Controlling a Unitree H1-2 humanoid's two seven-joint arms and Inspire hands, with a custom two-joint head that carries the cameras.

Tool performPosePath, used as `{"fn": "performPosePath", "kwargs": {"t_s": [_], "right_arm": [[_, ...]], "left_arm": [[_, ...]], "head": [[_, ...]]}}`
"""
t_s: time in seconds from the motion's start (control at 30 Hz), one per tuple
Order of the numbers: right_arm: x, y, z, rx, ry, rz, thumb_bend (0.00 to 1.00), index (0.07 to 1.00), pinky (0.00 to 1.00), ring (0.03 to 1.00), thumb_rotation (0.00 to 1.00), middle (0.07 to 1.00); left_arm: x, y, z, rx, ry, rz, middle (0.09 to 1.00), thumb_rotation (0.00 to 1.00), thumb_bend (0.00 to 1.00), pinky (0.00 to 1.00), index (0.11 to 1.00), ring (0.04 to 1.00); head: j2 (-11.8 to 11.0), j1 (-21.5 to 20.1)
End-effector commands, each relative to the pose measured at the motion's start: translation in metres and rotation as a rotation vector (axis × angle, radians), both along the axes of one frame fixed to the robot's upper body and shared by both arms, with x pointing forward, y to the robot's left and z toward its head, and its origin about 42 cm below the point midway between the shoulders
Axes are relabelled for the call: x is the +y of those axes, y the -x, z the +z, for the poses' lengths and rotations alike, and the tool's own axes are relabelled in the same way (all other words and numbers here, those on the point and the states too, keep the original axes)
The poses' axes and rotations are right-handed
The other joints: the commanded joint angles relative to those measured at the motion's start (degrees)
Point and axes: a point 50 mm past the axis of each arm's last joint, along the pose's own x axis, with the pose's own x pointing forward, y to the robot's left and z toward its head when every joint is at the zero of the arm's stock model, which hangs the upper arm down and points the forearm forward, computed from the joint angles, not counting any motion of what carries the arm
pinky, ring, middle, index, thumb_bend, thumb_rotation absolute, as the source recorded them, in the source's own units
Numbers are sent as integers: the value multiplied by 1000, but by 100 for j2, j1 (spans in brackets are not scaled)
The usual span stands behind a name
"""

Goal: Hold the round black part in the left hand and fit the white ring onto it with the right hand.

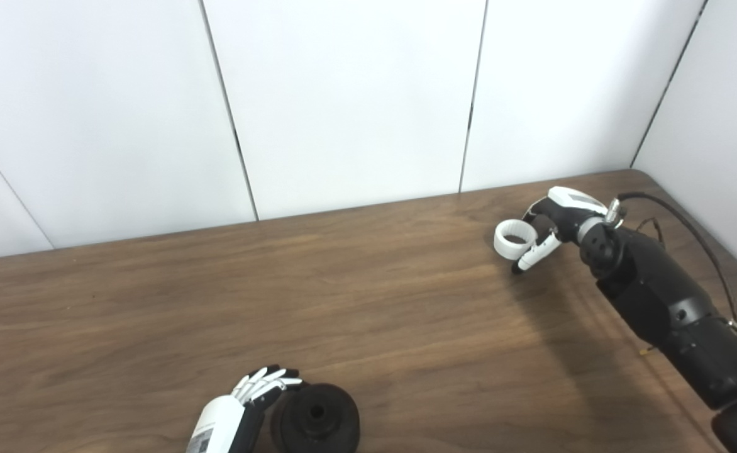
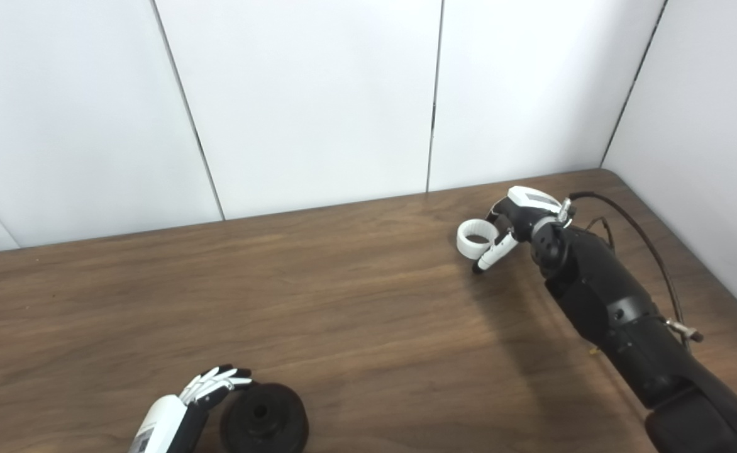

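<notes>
The round black part (image 1: 315, 418) lies flat on the wooden table (image 1: 356, 314) at the bottom of the picture, with a hole in its middle. My left hand (image 1: 252, 396) is right beside its left rim, fingers spread and stretched toward it, holding nothing. The white ring (image 1: 514, 238) is at the far right of the table, pinched at its right side by the fingers (image 1: 537, 252) of my right hand (image 1: 554, 226). I cannot tell whether the ring rests on the table or is just off it. The scene also shows in the right eye view: black part (image 2: 263, 417), ring (image 2: 474, 239).
White wall panels (image 1: 343, 107) stand along the back and right edges of the table. A black cable (image 1: 689, 233) loops from my right wrist along the forearm. The front table edge is out of view.
</notes>
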Motion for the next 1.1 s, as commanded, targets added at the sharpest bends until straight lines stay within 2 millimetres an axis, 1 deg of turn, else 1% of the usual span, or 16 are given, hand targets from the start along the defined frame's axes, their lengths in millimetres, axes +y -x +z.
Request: {"fn": "performPosePath", "kwargs": {"t_s": [0.0, 0.23, 0.47, 0.7, 0.8, 0.93, 1.07], "right_arm": [[0, -15, 34, -106, 23, 21, 886, 665, 889, 976, 266, 928], [7, -17, 33, -113, 12, 12, 899, 671, 883, 978, 274, 929], [14, -20, 34, -111, 17, 26, 880, 666, 878, 974, 256, 927], [19, -23, 37, -93, 30, 32, 889, 686, 889, 978, 263, 937], [19, -24, 37, -92, 31, 34, 883, 679, 887, 980, 247, 937], [17, -23, 35, -92, 23, 29, 846, 655, 890, 979, 192, 930], [15, -21, 35, -91, 19, 23, 844, 650, 892, 978, 188, 926]], "left_arm": [[4, 23, -29, 181, -59, -21, 839, 74, 523, 895, 491, 914], [4, 24, -31, 179, -54, -21, 834, 73, 523, 902, 491, 909], [4, 24, -30, 182, -58, -21, 836, 74, 523, 906, 491, 912], [3, 25, -30, 180, -59, -21, 835, 75, 523, 901, 491, 910], [3, 25, -30, 179, -59, -21, 833, 75, 523, 899, 491, 909], [2, 25, -30, 182, -58, -21, 833, 75, 523, 890, 491, 911], [3, 26, -31, 184, -58, -20, 835, 77, 522, 900, 491, 915]], "head": [[8, -3], [17, 4], [40, 10], [59, 20], [59, 20], [70, 40], [72, 43]]}}
